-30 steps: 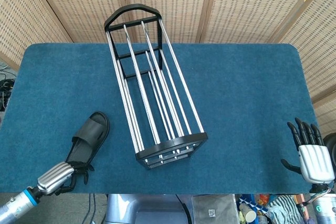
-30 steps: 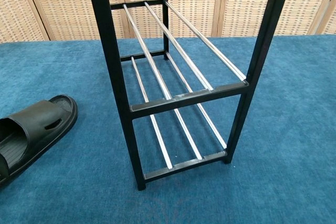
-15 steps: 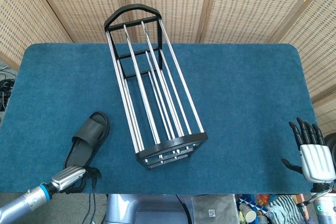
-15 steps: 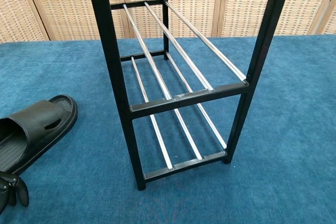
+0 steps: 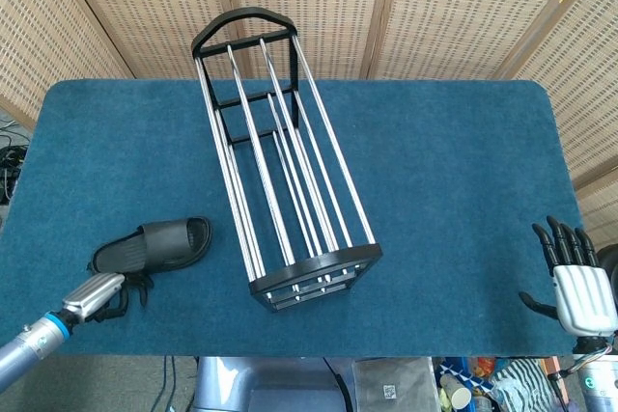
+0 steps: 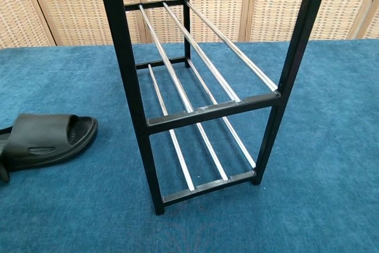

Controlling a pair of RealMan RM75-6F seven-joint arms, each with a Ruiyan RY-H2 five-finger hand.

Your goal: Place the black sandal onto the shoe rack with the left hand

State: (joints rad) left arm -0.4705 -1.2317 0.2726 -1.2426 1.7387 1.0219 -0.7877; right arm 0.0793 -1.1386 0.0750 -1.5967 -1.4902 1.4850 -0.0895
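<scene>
One black sandal (image 5: pixel 154 245); one shoe rack (image 5: pixel 280 156); two hands.

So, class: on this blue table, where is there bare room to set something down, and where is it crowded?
Free: the wide blue table between the shoe rack and the right hand, and the far-left corner behind the black sandal. Both rack shelves are bare. Crowded: the near-left corner, where the left hand sits at the sandal's heel.

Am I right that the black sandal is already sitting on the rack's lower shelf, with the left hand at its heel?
Not quite. The black sandal lies on the blue table, left of the shoe rack, as the head view shows. The left hand is indeed at its heel.
</scene>
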